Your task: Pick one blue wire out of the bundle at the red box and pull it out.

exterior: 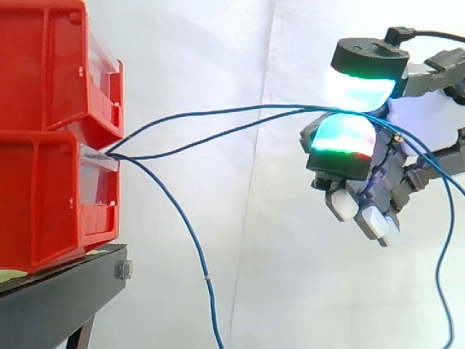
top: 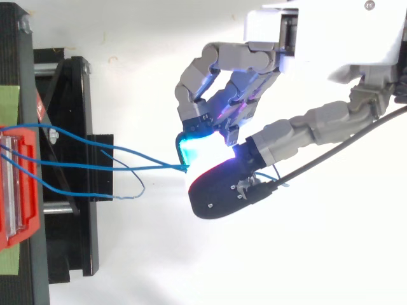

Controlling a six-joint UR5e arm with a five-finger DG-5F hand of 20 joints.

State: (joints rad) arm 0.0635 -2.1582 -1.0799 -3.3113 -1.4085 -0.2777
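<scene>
Red bins [exterior: 51,131] stood at frame left, blue wires [exterior: 254,107] rooted in the gap between them; two stretched rightward into the hand [exterior: 345,166], pinched between its glowing pads [exterior: 341,134]. Grasp done, I judged; pulling free remained.

Looks like a robotics lab test setup. White curtain [exterior: 189,43] hung as a plain backdrop, red bins [exterior: 43,203] stacked on a black stand [exterior: 51,305], blue wires [exterior: 232,109] strung from the bins over to a robot hand [top: 254,63] with glowing pads [exterior: 349,134]. Bench-rig stuff, nothing like a kitchen or office.
</scene>
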